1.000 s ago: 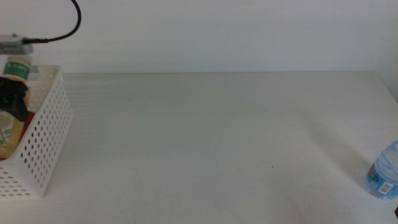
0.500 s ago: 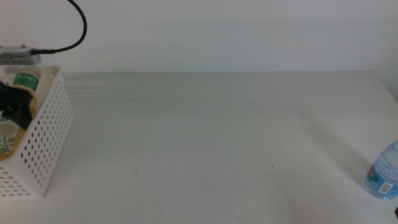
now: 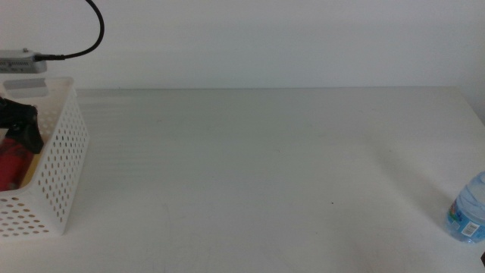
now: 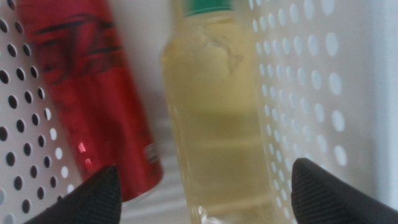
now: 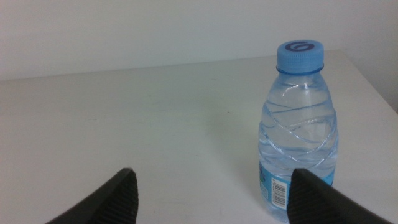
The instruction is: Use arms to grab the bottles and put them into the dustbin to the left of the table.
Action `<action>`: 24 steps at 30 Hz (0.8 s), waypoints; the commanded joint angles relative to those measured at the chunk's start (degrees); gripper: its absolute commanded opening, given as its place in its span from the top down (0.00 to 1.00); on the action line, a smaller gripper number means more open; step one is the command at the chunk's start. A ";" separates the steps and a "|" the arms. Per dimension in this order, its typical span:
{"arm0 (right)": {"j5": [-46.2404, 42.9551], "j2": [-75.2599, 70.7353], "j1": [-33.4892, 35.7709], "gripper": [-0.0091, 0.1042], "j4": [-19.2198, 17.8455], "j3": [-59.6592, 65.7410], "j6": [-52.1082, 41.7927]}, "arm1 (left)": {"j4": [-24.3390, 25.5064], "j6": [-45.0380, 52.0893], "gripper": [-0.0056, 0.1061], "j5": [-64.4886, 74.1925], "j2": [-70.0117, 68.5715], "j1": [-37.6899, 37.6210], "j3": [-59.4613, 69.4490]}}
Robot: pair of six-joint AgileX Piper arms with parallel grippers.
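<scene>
A: Over the bin point(image 3: 57, 163), far left of the table point(image 3: 265, 167), sits the left gripper point(image 3: 21, 125). Middle view gives only a dark shape above the rim, plus a bit of red inside.

B: Left wrist view fills that in. Can point(image 4: 87, 99) and tea bottle point(image 4: 217, 118) lie side by side inside the perforated walls point(image 4: 311, 93). Left gripper point(image 4: 205, 193) has jaws spread wide, nothing between them; both items sit below, not gripped.

A: Tea bottle in middle view?

B: Barely a yellowish sliver, can't confirm. Can point(image 3: 14, 163) shows as red.

A: Water bottle point(image 3: 470, 208)?

B: Middle view cuts it off at the right edge, near the front of the table. Right wrist view shows it whole: water bottle point(image 5: 298, 124) upright, blue cap on, standing on the table.

A: Right gripper point(image 5: 211, 196)?

B: Seen only in its wrist view. Jaws wide apart, empty, bottle just ahead and near one jaw, not touching.
</scene>
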 commanded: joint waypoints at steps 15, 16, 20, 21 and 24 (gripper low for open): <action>-4.39 -1.55 -0.30 0.37 -0.54 -0.48 -0.55 | -8.14 -1.68 0.14 -14.76 -18.86 -8.95 0.27; -4.39 -1.55 -0.30 0.37 -0.54 -0.48 -0.55 | -8.43 -1.62 0.14 -16.69 -20.18 -10.67 1.11; -4.39 -1.55 -0.30 0.37 -0.54 -0.48 -0.55 | -8.61 0.05 0.14 -24.41 -25.38 -17.18 5.45; -4.39 -1.55 -0.30 0.37 -0.54 -0.48 -0.55 | -8.61 0.44 0.14 -26.05 -26.80 -18.94 6.80; -4.39 -1.55 -0.30 0.37 -0.54 -0.48 -0.55 | -8.61 0.59 0.14 -31.34 -30.90 -23.74 11.12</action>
